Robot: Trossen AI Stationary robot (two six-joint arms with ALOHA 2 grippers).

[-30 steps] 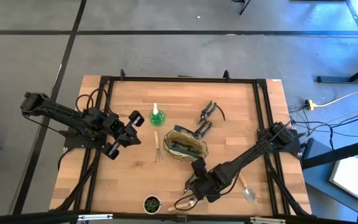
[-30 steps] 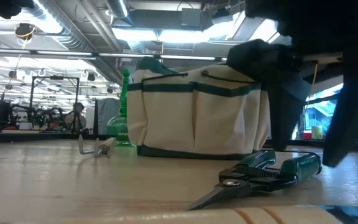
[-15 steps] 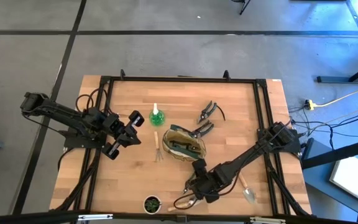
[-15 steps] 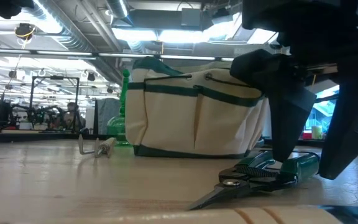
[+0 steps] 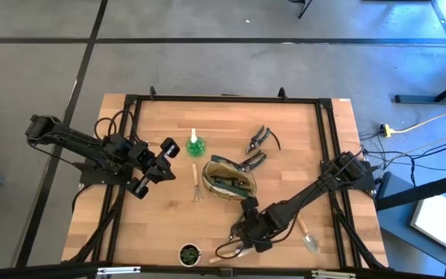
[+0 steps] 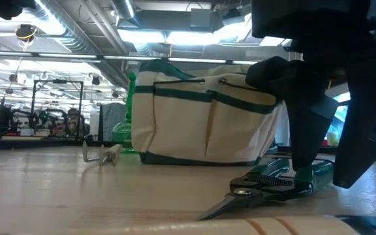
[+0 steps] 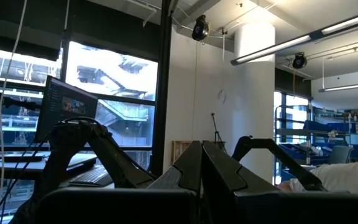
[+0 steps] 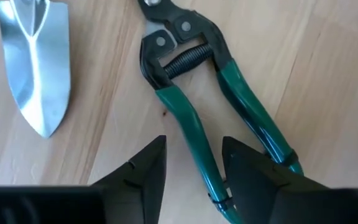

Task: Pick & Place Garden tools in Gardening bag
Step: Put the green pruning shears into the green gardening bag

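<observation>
Right gripper [image 8: 191, 163] down at the worktop [image 5: 285, 139], its fingers [image 8: 138, 171] part open and astride one green handle of the green-handled pruners [image 8: 213, 109]; nothing held yet. Second handle just outside the fingers, pivot and spring straight ahead of the tips, silver trowel blade [image 8: 35, 59] off to one side, apart from the pruners. In the low view, fingertips at or just above the pruners [image 6: 273, 186] on the wood, contact not certain.

Gardening bag [image 5: 231, 180] just beyond the right gripper [image 5: 248, 232], upright, mouth up. Left gripper [image 5: 165, 159] waiting well away, raised, fingers [image 7: 201, 171] pressed shut on nothing, aimed out at the room.

Likely step: closing on the pruners. Best done by centring the fingers on the one handle, or widening to take both, then squeezing square-on before any lift, since the smooth green grip may twist or slip.

Hard to make out: blade tips cut off in the right wrist view; tools inside the bag hidden; pruners under the arm barely visible from above.
</observation>
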